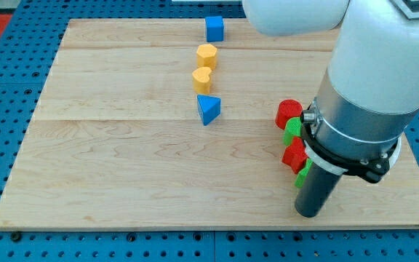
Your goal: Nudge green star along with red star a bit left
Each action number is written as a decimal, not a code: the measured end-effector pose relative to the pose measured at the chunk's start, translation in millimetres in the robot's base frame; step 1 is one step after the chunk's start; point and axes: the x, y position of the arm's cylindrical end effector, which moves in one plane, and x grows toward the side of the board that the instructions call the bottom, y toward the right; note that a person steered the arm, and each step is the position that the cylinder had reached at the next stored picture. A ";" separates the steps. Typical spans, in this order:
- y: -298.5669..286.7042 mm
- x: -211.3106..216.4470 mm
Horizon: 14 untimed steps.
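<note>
Pale wooden board (122, 182) on blue pegboard. Nudge looks barely begun, I'd guess: the green star-ish block (292, 132) and red star-ish block (294, 156) sit stacked at the view's right, partly hidden. My tip (308, 212), holding nothing, sits just below-right of them.

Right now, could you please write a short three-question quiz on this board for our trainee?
1. True or false: my tip touches the blue triangular block.
2. Which block lies nearest the view's top? A) blue cube B) yellow heart C) yellow hexagon
3. Fill in: the red and green blocks cluster at the view's ____.

Key: 1 false, it stands just below the red and green cluster; 2 A; 3 right.
</note>
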 end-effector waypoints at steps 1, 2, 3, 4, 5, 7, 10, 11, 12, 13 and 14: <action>-5.1 16.1; 3.6 20.4; 14.7 20.4; 23.6 19.9; 126.1 19.6; 178.4 19.5; 147.4 2.1; 108.8 -6.3; 95.2 -15.9; 76.0 -16.3; 60.5 -18.0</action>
